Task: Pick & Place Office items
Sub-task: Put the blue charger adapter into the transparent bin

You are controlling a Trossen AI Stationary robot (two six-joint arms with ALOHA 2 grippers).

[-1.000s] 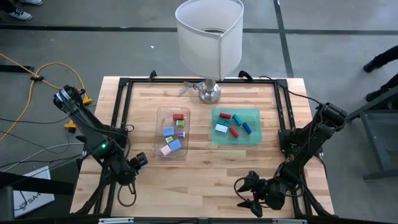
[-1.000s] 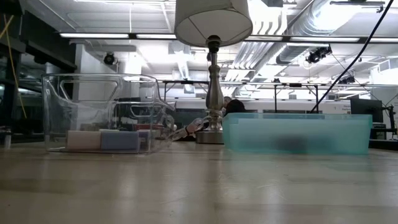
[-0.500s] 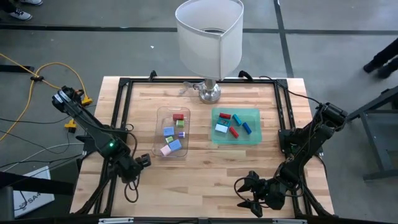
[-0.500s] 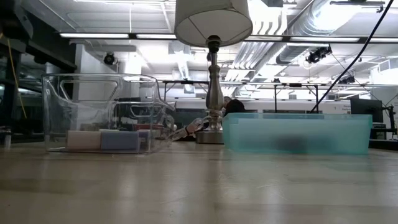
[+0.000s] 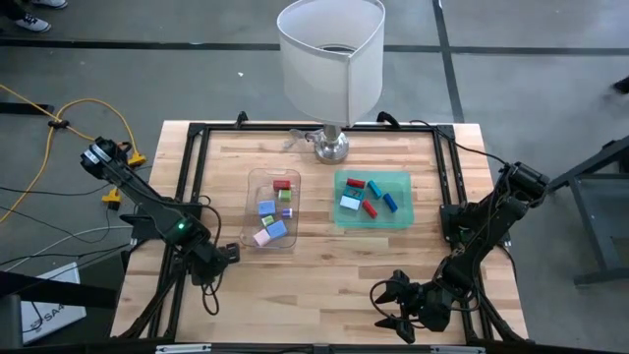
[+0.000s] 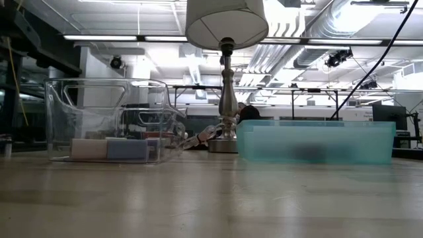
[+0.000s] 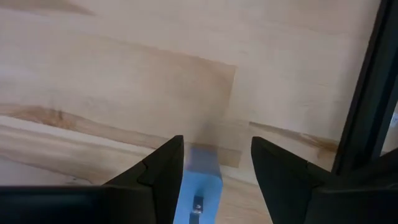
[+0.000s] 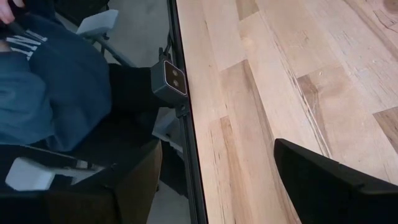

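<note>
**Left gripper lowers over a pale blue block**

The left gripper (image 7: 214, 171) holds its two dark fingers part open above a small pale blue block (image 7: 200, 180), low over the wooden table (image 5: 324, 275) near its left edge. Other small coloured office items lie in the clear plastic rectangular tray (image 5: 252, 211) and the flat green translucent tray (image 5: 401, 216). The right gripper (image 5: 388, 305) waits at the front edge, jaws spread wide, holding nothing.

From down at desk level the pieces in the teal tray (image 6: 316, 142) are just a dark smear behind its wall. The lampshade (image 6: 227, 21) runs off the top. In the clear tray (image 6: 109, 119), only blurry pale blocks (image 6: 109, 149) show.
</note>
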